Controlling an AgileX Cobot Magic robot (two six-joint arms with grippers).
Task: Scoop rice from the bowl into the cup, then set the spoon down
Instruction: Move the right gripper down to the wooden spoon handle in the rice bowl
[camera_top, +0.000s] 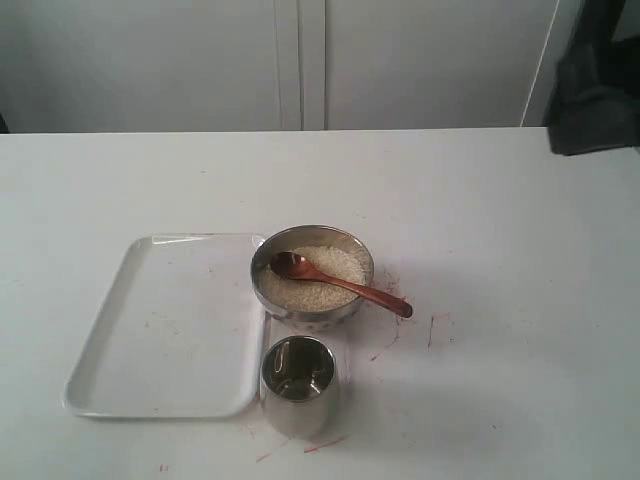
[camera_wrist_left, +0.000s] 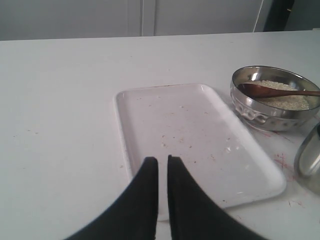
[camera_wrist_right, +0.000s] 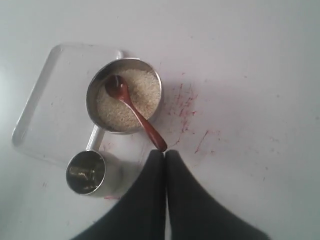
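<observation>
The steel bowl (camera_top: 256, 272) sits mid-table, filled with off-white rice (camera_top: 322, 288). The wooden spoon (camera_top: 345, 284) lies in it, head on the rice and handle sticking out over the rim to the right. In front of the bowl stands the steel cup (camera_top: 298, 385). My right gripper (camera_wrist_right: 165, 151) is shut and holds nothing; it hangs high over the table, and in its wrist view its tips show just past the end of the spoon (camera_wrist_right: 137, 115) handle. My left gripper (camera_wrist_left: 163, 159) hovers short of the tray, pointing level toward it, fingers almost together, nothing between them.
A white rectangular tray (camera_top: 160, 330) lies left of the bowl and cup, touching them. Red marks streak the table to the right of the bowl. A dark bulk of the right arm (camera_top: 595, 90) fills the far right corner.
</observation>
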